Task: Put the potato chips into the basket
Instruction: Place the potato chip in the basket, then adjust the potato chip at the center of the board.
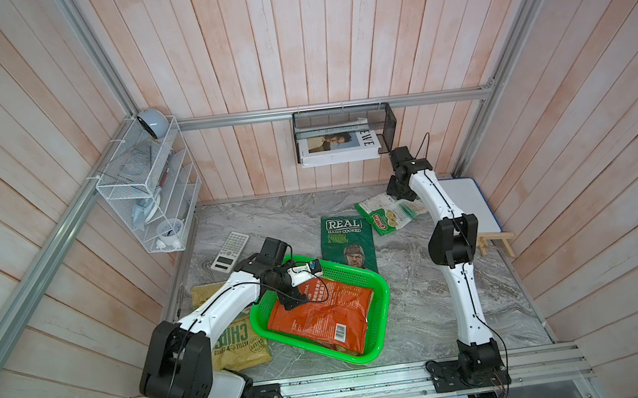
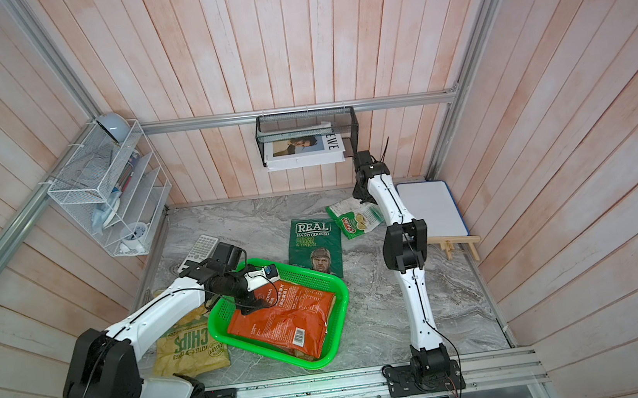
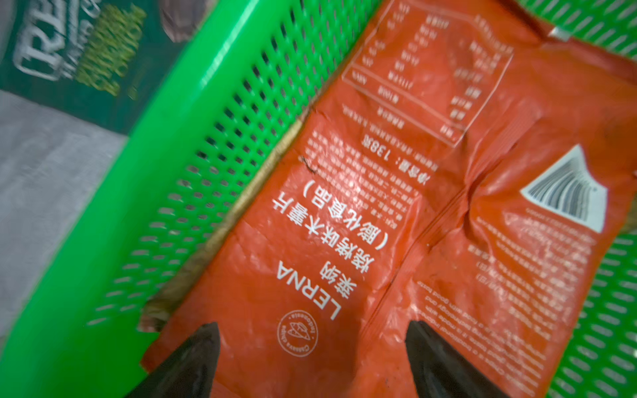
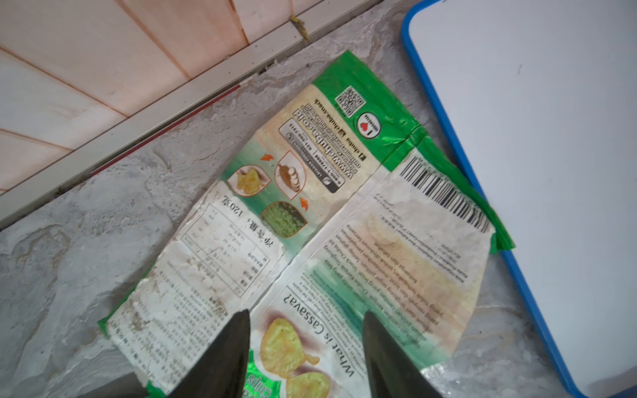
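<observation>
The green basket [image 1: 381, 314] [image 2: 339, 315] [image 3: 193, 144] stands at the table's front middle. An orange-red potato chips bag [image 1: 321, 316] [image 2: 281, 321] [image 3: 396, 206] lies in it, with a tan bag's edge [image 3: 241, 206] showing beneath. My left gripper [image 1: 293, 295] [image 3: 312, 330] hovers open just above that bag's left end. The tan "CHIPS" bag [image 1: 239, 343] [image 2: 191, 346] lies left of the basket, partly under my left arm. The dark green "REAL" bag [image 1: 348, 241] [image 2: 314, 245] lies behind the basket. My right gripper [image 1: 402, 195] [image 4: 305, 330] stands open over the white-green bag [image 1: 387, 215] [image 4: 344, 224] at the back right.
A calculator [image 1: 230, 249] lies at the back left. A blue-rimmed whiteboard [image 1: 467, 204] [image 4: 534, 138] lies beside the white-green bag, with a small wooden easel [image 1: 495, 242] in front of it. A white wire rack [image 1: 151, 193] and a black wire rack [image 1: 343, 137] hang on the walls.
</observation>
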Controlling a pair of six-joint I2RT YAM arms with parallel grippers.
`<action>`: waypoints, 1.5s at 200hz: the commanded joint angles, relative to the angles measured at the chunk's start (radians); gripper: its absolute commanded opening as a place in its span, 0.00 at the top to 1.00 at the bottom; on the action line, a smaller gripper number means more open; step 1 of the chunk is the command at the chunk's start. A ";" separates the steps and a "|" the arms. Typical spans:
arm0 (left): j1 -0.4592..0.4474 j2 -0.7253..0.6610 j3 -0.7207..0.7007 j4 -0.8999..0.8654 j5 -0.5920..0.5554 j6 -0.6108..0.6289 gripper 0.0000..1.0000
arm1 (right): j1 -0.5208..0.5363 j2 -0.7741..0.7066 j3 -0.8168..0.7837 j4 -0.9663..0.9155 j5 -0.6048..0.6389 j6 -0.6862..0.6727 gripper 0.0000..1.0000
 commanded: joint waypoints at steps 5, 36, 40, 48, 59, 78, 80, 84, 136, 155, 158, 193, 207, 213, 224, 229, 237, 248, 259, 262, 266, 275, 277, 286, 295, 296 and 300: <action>0.003 -0.059 -0.032 0.081 0.065 -0.001 0.10 | -0.024 0.070 0.035 0.010 -0.036 -0.049 0.44; 0.004 -0.080 -0.036 0.084 0.055 -0.004 0.10 | -0.026 0.165 0.066 0.017 -0.050 -0.057 0.45; 0.004 -0.081 -0.036 0.083 0.047 -0.002 0.10 | -0.026 0.173 0.067 0.021 -0.053 -0.057 0.45; 0.003 -0.084 -0.039 0.082 0.031 -0.002 0.10 | -0.029 0.192 0.065 0.030 -0.066 -0.059 0.46; 0.004 -0.087 -0.040 0.075 0.015 0.001 0.10 | -0.030 0.219 0.071 0.030 -0.084 -0.053 0.47; 0.003 -0.096 -0.046 0.074 0.000 0.005 0.10 | -0.038 0.247 0.084 0.009 -0.145 -0.023 0.53; 0.003 -0.097 -0.047 0.075 0.000 0.004 0.10 | -0.037 0.248 0.083 0.007 -0.148 -0.021 0.54; 0.003 -0.098 -0.048 0.075 0.000 0.004 0.10 | -0.039 0.249 0.082 0.004 -0.155 -0.017 0.56; 0.003 -0.104 -0.054 0.078 -0.009 0.004 0.10 | -0.038 0.203 0.030 -0.001 -0.155 -0.014 0.86; 0.003 -0.104 -0.055 0.081 -0.014 0.003 0.10 | -0.037 0.180 0.025 -0.008 -0.182 -0.003 0.96; 0.003 -0.104 -0.055 0.080 -0.014 0.003 0.10 | -0.035 0.175 0.022 -0.008 -0.186 -0.002 0.96; 0.000 -0.095 -0.061 0.071 -0.035 0.008 0.10 | -0.013 0.110 -0.094 -0.045 -0.216 -0.040 0.90; -0.001 -0.094 -0.063 0.061 -0.043 0.015 0.10 | -0.012 0.068 -0.138 -0.113 -0.224 -0.049 0.89; -0.001 -0.095 -0.064 0.062 -0.045 0.016 0.09 | -0.006 0.047 -0.175 -0.125 -0.219 -0.046 0.89; -0.001 -0.097 -0.066 0.062 -0.048 0.015 0.09 | 0.013 -0.007 -0.283 -0.099 -0.217 -0.055 0.89; -0.001 -0.097 -0.066 0.063 -0.053 0.016 0.09 | 0.029 -0.036 -0.336 -0.071 -0.222 -0.065 0.89; 0.001 -0.097 -0.072 0.065 -0.063 0.018 0.09 | 0.055 -0.079 -0.425 -0.029 -0.230 -0.091 0.89; 0.003 -0.093 -0.079 0.067 -0.080 0.025 0.09 | 0.094 -0.125 -0.493 -0.020 -0.218 -0.121 0.88; 0.005 -0.088 -0.079 0.067 -0.092 0.028 0.09 | 0.125 -0.157 -0.532 -0.036 -0.220 -0.146 0.88; 0.006 -0.088 -0.080 0.067 -0.093 0.027 0.09 | 0.131 -0.167 -0.544 -0.041 -0.221 -0.150 0.87; 0.006 -0.086 -0.080 0.067 -0.094 0.027 0.09 | 0.139 -0.182 -0.559 -0.042 -0.223 -0.155 0.87; 0.009 -0.086 -0.076 0.069 -0.092 0.022 0.09 | 0.156 -0.222 -0.600 -0.025 -0.237 -0.178 0.86; 0.009 -0.086 -0.075 0.069 -0.092 0.022 0.09 | 0.158 -0.231 -0.610 -0.018 -0.240 -0.185 0.86; 0.009 -0.086 -0.076 0.068 -0.092 0.019 0.09 | 0.170 -0.271 -0.646 0.014 -0.248 -0.212 0.85; 0.009 -0.083 -0.075 0.071 -0.091 0.019 0.09 | 0.172 -0.301 -0.660 0.031 -0.244 -0.237 0.82; 0.009 -0.083 -0.075 0.070 -0.091 0.019 0.09 | 0.172 -0.304 -0.660 0.033 -0.244 -0.239 0.81; 0.009 -0.082 -0.073 0.072 -0.091 0.016 0.09 | 0.172 -0.314 -0.662 0.038 -0.247 -0.249 0.79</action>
